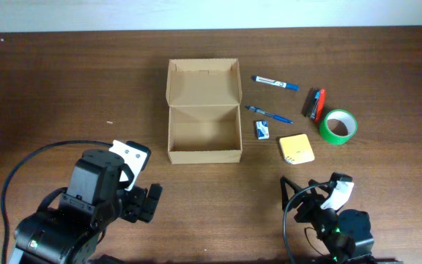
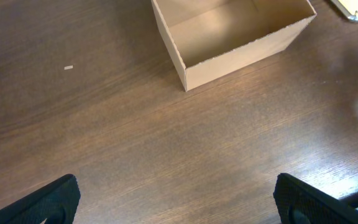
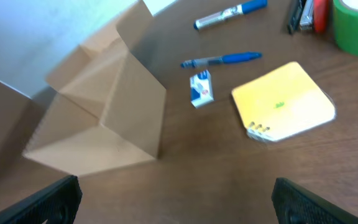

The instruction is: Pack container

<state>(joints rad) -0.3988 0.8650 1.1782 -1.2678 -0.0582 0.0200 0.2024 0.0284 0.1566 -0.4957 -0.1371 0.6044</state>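
1. Overhead first: we see the container (image 1: 204,110) sitting mid-desk (image 1: 64,88), its lid (image 1: 204,79) swung back on the far side and its bare cardboard floor showing. To its right lie a blue marker (image 1: 275,82), a blue pen (image 1: 269,114) and a small blue-and-white item (image 1: 262,130) just beside the box wall. A yellow pad (image 1: 297,149), a green tape roll (image 1: 338,126) and a red-and-black item (image 1: 316,104) lie farther right. The left arm (image 1: 86,198) sits near the front edge, left of the box. The right arm (image 1: 335,220) sits at the front edge below the pad. Both are apart from everything.

2. Over to the left wrist: the left pincer (image 2: 176,186) has its fingers spread wide at the bottom corners, with only wood grain between them. The container's near corner is up ahead, well clear of the fingers.

3. And the right wrist: the right pincer (image 3: 176,190) is also spread apart, gripping nothing. We get a blurred container on the left, with the pad ahead on the right. The pen, marker, tape roll and small item lie beyond.
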